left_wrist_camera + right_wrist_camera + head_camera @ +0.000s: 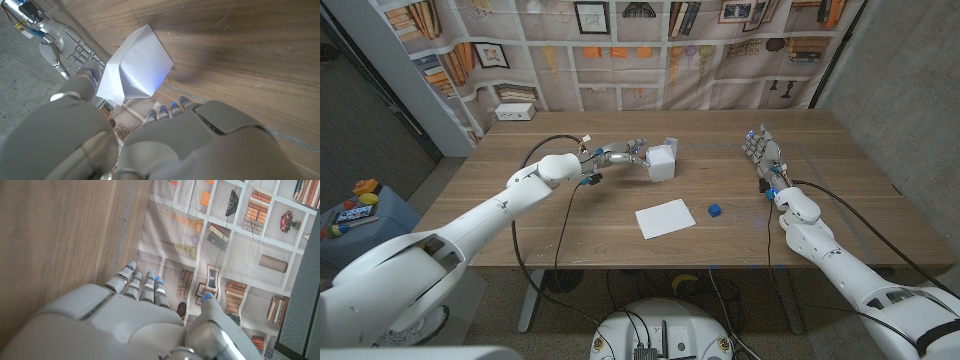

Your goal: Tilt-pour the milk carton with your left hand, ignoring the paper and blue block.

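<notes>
step: hand at carton | left hand (pixel 625 155) open, carton (pixel 661 162) upright on desk | right hand (pixel 760 150) idle, fingers apart, holding nothing

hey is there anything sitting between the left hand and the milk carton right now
Nothing visible does. In the head view the left hand is already at the milk carton, fingers against its side. The paper and blue block lie nearer the table's front edge, apart from both.

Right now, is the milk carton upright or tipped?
Upright: the milk carton stands on the table by the open left robot hand, its gabled top angled sideways in the left wrist view.
</notes>
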{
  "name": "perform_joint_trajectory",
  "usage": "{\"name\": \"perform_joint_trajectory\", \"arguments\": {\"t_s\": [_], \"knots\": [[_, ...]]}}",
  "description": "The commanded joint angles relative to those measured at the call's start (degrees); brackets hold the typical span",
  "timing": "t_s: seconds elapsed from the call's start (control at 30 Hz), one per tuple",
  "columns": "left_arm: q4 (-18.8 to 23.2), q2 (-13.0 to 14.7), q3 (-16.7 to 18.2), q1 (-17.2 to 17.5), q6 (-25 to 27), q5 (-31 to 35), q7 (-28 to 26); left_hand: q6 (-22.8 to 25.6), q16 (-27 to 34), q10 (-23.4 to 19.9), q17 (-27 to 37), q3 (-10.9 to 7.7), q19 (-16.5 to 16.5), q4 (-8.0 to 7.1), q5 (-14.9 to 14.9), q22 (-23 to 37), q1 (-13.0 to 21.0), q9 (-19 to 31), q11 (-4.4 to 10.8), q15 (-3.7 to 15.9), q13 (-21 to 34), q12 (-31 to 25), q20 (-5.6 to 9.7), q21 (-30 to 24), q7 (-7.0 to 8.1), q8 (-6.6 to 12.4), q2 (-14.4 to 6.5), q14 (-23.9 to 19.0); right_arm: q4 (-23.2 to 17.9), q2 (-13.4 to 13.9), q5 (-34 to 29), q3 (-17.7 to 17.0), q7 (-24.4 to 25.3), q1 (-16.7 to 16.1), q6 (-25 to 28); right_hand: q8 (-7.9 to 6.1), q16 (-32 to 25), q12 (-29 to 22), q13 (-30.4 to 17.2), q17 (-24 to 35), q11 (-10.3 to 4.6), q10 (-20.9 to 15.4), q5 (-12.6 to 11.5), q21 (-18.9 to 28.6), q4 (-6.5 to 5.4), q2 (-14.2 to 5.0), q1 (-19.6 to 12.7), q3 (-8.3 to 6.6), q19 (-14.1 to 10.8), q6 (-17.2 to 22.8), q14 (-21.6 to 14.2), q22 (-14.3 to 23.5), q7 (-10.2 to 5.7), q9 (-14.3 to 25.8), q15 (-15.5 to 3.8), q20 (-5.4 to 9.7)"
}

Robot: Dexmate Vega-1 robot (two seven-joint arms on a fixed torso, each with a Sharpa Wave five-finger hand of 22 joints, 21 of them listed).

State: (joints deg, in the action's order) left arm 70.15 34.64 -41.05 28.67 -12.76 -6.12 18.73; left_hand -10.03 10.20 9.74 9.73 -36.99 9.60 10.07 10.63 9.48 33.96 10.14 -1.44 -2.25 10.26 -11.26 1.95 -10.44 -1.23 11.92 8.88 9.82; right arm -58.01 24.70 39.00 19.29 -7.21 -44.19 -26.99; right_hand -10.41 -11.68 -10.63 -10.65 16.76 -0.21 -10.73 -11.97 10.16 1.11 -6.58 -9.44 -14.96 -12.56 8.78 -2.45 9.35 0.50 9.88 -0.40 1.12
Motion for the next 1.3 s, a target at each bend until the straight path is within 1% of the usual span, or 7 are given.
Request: {"name": "perform_joint_trajectory", "arguments": {"t_s": [0.03,0.27,0.4,0.6,0.87,1.1,1.3], "knots": [[-4.1,-2.1,-1.2,-1.9,-1.8,0.8,0.3,-5.2,0.7,7.1,0.1,0.43,5.2,0.08,0.2,0.1,0.8,0.1,-0.13,-0.05,0.1,-0.4,0.75,-0.3,-0.09,0.67,0.1,6.6,-0.7,0.2,0.1,-0.2,0.3,-0.5,-0.1,-0.22,-0.3,-0.2,-0.1,-0.1,-0.12,0.0,0.1,0.4,0.46,-0.42,-0.1,-0.18,-0.2,-0.1,-0.1,0.2,-0.2,0.2,0.44,-0.44],[-6.3,-3.1,-1.7,-2.8,-2.7,1.0,0.4,-3.8,0.8,5.8,0.1,0.61,4.5,0.1,0.2,0.1,1.2,0.1,-0.09,0.18,0.1,-0.6,0.68,-0.5,-0.37,1.18,0.0,5.4,-0.6,0.2,0.1,-0.3,0.3,-0.6,-0.4,-0.22,-0.4,-0.3,-0.1,-0.1,-0.11,0.0,0.2,0.4,0.52,-0.46,0.0,-0.2,-0.3,-0.2,-0.1,0.2,-0.18,0.2,0.54,-0.41],[-8.0,-3.9,-2.1,-3.6,-3.5,1.2,0.6,-1.6,1.2,3.8,0.1,0.85,3.6,0.13,0.0,0.1,1.8,0.1,0.39,0.87,0.1,-1.0,0.56,-0.6,-0.56,1.95,-0.1,3.4,-0.7,0.2,0.1,-0.4,0.5,-0.7,-0.4,-0.24,-0.4,-0.3,-0.1,-0.1,-0.09,0.0,0.2,0.5,0.57,-0.48,0.0,-0.21,-0.3,-0.1,-0.1,0.2,-0.24,0.2,0.53,-0.4],[-10.6,-5.3,-2.5,-4.5,-5.1,1.2,0.6,0.6,1.4,1.2,0.1,1.13,2.3,0.16,-0.1,0.1,2.5,0.2,0.36,1.29,0.2,-1.5,0.66,-0.7,-0.95,2.73,-0.2,1.2,-1.2,0.4,0.1,-0.5,0.8,-1.1,-0.3,-0.26,-0.4,-0.3,-0.1,-0.2,-0.02,0.0,0.2,0.5,0.64,-0.5,0.0,-0.23,-0.3,-0.1,-0.1,0.2,-0.24,0.2,0.48,-0.42],[-12.3,-6.5,-3.2,-5.3,-6.3,1.4,0.7,3.8,1.7,-2.6,0.1,1.52,0.7,0.23,-0.3,0.1,3.7,0.3,0.5,1.74,0.3,-2.1,0.78,-0.7,-1.86,3.83,-0.2,-2.0,-1.4,0.4,0.2,-0.6,1.2,-1.5,-0.4,-0.28,-0.5,-0.3,-0.1,-0.3,-0.16,0.0,0.2,0.5,0.74,-0.5,0.1,-0.26,-0.3,0.0,-0.1,0.2,-0.21,0.2,0.43,-0.52],[-12.2,-7.0,-3.3,-5.0,-6.2,1.7,-0.4,5.2,1.7,-4.4,0.2,1.55,-0.5,0.3,-0.4,0.1,4.8,0.4,-0.08,1.58,0.4,-2.3,0.69,-0.8,-2.43,4.32,-0.4,-3.7,-0.6,0.0,0.3,-0.6,0.9,-1.2,-0.7,-0.28,-0.5,-0.3,-0.1,-0.3,-0.12,0.0,0.2,0.5,0.83,-0.53,0.1,-0.29,-0.2,0.0,0.0,0.2,-0.23,0.2,0.44,-0.66],[-12.2,-7.4,-3.1,-4.5,-5.8,1.4,-1.6,6.6,1.8,-6.6,0.2,1.27,-2.2,0.35,-0.3,0.0,6.5,0.5,-0.92,0.9,0.6,-2.6,0.59,-0.9,-3.58,4.77,-1.0,-6.0,-0.1,-0.1,0.3,-0.6,0.7,-0.8,-0.7,-0.29,-0.6,-0.3,-0.1,-0.3,-0.13,0.0,0.3,0.5,0.87,-0.55,0.2,-0.3,-0.3,0.0,-0.1,0.2,-0.22,0.2,0.49,-0.79]]}}
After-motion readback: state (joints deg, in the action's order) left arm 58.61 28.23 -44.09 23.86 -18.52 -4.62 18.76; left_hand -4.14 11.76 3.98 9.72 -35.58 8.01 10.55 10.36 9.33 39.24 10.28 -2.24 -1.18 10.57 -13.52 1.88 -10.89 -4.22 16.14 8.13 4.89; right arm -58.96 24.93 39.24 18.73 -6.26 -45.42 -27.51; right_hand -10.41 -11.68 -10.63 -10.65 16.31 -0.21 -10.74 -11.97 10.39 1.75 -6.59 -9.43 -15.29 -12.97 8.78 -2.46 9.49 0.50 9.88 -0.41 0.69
